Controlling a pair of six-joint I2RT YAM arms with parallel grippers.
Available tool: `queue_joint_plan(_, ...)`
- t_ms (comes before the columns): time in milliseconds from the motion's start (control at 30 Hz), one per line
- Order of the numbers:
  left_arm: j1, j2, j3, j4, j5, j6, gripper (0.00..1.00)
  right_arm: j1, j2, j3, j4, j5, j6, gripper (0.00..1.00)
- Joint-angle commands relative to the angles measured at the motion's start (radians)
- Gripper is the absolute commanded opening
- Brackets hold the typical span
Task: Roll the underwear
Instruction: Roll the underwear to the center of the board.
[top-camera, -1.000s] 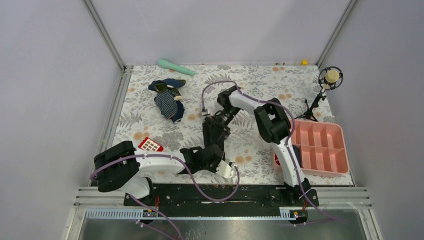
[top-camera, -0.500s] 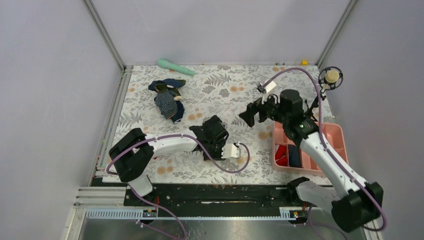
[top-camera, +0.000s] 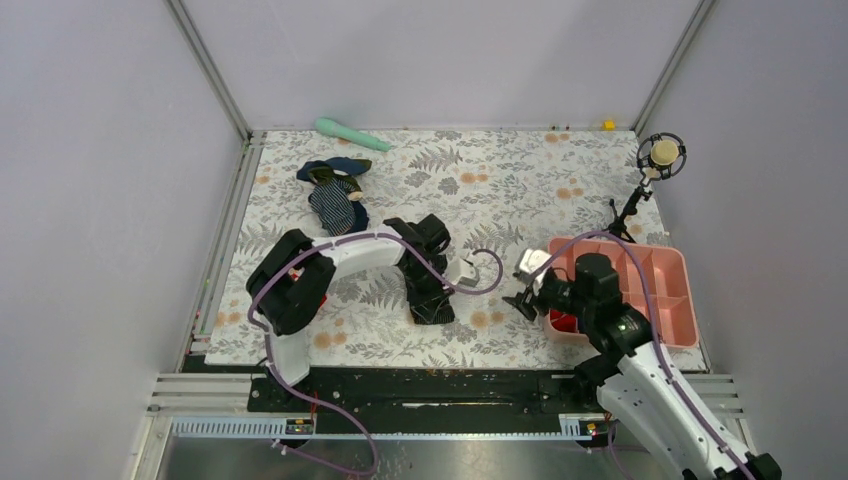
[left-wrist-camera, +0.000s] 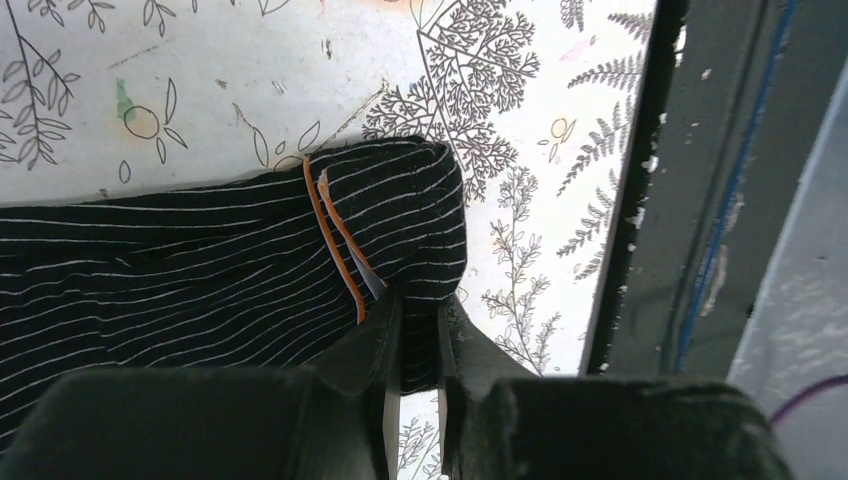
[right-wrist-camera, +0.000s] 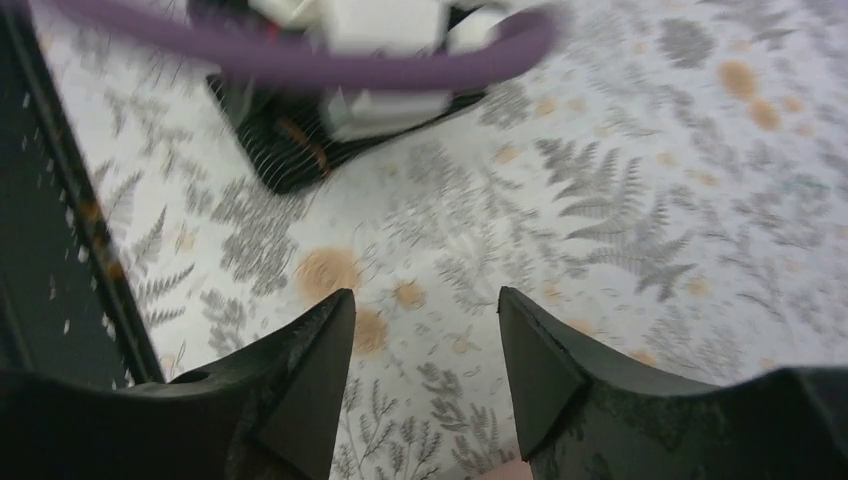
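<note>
Looking at black underwear (top-camera: 436, 312) stretched out on the floral table (top-camera: 560, 170), a little left of the pink tray (top-camera: 665, 300) and close to the near edge. Up close, showing thin pale pinstripes and a tiny orange tag (left-wrist-camera: 335, 240) at a folded corner. Got the left gripper (left-wrist-camera: 412, 325) pinched down on that corner right by the tag, fingers almost together with a bit of fabric squeezed between. Can't really pick the fingertips out from the cloth in the top view, all black on black. Just off the tray's left wall, got the right gripper (top-camera: 524, 300) over the tabletop, fingers (right-wrist-camera: 300, 380) spread apart with nothing between them, away from the underwear. Inside the tray's near-left corner, spotted something red (top-camera: 562, 322), mostly hidden by the arm, so no clue what. Far left of the tray and toward the back, a crumpled navy striped garment (top-camera: 335, 195), plus a mint-green stick thing (top-camera: 350, 133) beyond that. Right behind the tray, a small mic (top-camera: 662, 153) on a stand.
</note>
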Motion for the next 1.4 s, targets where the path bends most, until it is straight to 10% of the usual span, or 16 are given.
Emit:
queue_joint_plan(0,0.052,0.101,0.034,-0.185,0.191,0.028,0.0,0.065,0.085,-0.05,-0.021,-0.116,-0.219,0.6)
queue_joint_plan(267,0.144,0.231,0.172,-0.311,0.314,0.061,0.0,0.352,0.469,-0.018,0.307,0.003,-0.287,0.69)
queue_joint_plan(967,0.223,0.315,0.248,-0.387,0.414,0.081,0.0,0.52,0.903,0.072,0.671,0.043,-0.199,0.66)
queue_joint_plan(1233,0.239,0.327,0.271,-0.385,0.449,0.05,0.0,0.53,0.977,0.125,0.606,0.05,-0.207,0.29)
queue_joint_plan(1367,0.318,0.197,0.087,0.051,0.42,-0.418,0.22,0.53,0.971,0.176,0.443,0.031,-0.181,0.07)
